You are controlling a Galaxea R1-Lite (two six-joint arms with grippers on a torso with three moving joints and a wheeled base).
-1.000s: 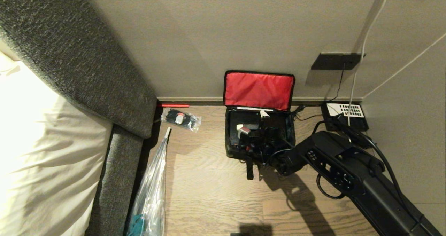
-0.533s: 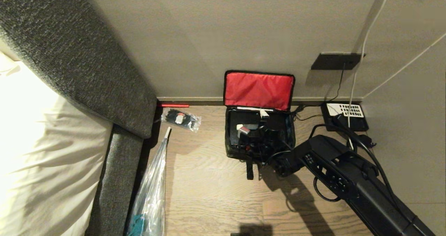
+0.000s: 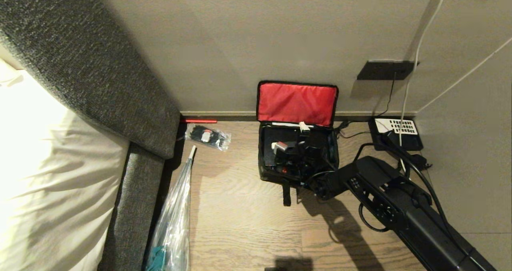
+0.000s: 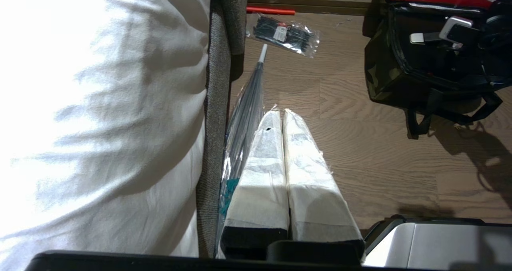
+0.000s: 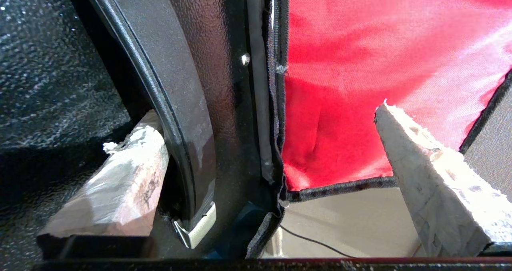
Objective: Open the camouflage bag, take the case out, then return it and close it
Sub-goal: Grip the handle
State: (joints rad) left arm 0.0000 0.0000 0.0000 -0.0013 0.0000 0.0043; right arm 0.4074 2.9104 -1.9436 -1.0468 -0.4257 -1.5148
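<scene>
The camouflage bag [image 3: 266,171] stands open on the wooden floor against the wall, its red-lined lid [image 3: 297,103] upright. A black case [image 3: 274,136] lies inside it; the right wrist view shows the case's textured face [image 5: 44,63] and a curved black handle [image 5: 176,103]. My right gripper [image 3: 291,137] reaches into the bag from the right and is open. One white-wrapped finger [image 5: 120,183] sits beside the handle, the other [image 5: 432,183] in front of the red lining, so the handle and the bag's rear rim lie between them. My left gripper [image 4: 281,114] hangs parked over the floor, shut and empty.
A clear packet of black ties [image 3: 208,137] lies left of the bag. A plastic-sleeved umbrella [image 3: 176,219] leans by the grey upholstered bed frame [image 3: 80,75]. A black phone with white keys [image 3: 394,131], cables and a wall socket [image 3: 386,70] crowd the right corner.
My right arm has pushed further in, carrying the open gripper deeper into the bag toward the red lid. The bag and the left arm have not moved.
</scene>
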